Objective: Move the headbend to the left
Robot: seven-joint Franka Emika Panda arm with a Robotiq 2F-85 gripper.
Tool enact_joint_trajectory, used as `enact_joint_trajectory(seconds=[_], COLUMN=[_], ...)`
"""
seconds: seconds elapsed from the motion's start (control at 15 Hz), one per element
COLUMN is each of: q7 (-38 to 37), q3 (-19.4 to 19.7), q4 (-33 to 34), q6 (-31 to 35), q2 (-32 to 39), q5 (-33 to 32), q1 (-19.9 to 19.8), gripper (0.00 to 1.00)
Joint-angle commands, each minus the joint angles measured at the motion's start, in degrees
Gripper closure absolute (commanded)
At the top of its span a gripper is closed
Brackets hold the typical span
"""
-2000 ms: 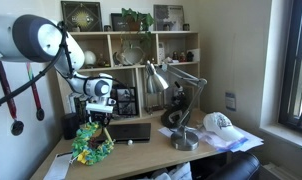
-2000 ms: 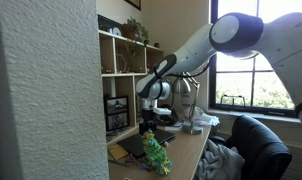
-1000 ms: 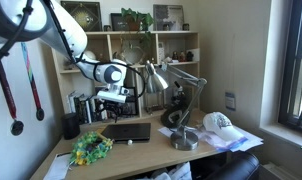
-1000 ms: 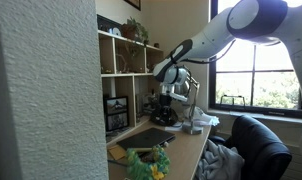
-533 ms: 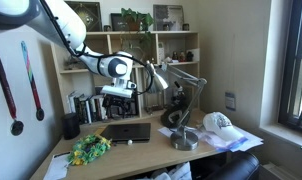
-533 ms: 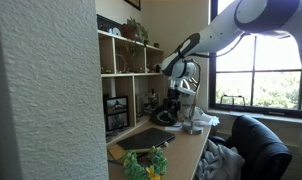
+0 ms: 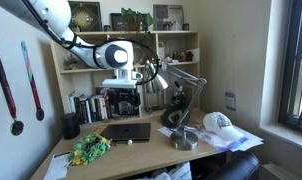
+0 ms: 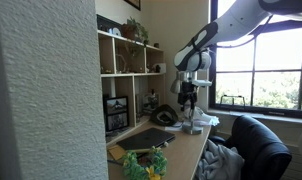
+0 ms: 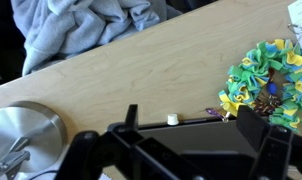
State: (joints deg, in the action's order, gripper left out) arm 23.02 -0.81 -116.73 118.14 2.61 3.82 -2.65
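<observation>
The bushy green and yellow leafy headbend [image 9: 266, 85] lies at 3 o'clock; the tool [image 9: 189, 118], wide open and empty, should lift straight up

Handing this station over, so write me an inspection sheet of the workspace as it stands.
surface: wooden desk, bare wood showing toward the front edge.
job's things: green and yellow headband lying on the desk near one end, apart from the gripper.
clutter: white cap, desk lamp, dark pad, grey cloth.
grippers: gripper raised above the desk, open, holding nothing.
cables: thin black loop by the arm's wrist.
surroundings: shelves behind the desk, window, office chair, medals on the wall.
</observation>
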Motion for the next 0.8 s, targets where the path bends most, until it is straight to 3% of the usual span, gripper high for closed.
enact_joint_trajectory(seconds=[0.0, 0.6, 0.67, 0.73], q7=[-2.1, -5.5, -3.3, -3.6], q3=[1.8, 8.0, 7.9, 8.3], q4=[-6.9, -16.9, -13.1, -14.0], q6=[1.2, 1.7, -0.1, -0.1], q2=[-7.8, -19.9, -16.1, -17.2], q5=[-1.1, 2.4, 1.2, 1.6], q1=[-0.3, -1.6, -0.9, -1.1], gripper=[0.0, 0.0, 0.0, 0.0])
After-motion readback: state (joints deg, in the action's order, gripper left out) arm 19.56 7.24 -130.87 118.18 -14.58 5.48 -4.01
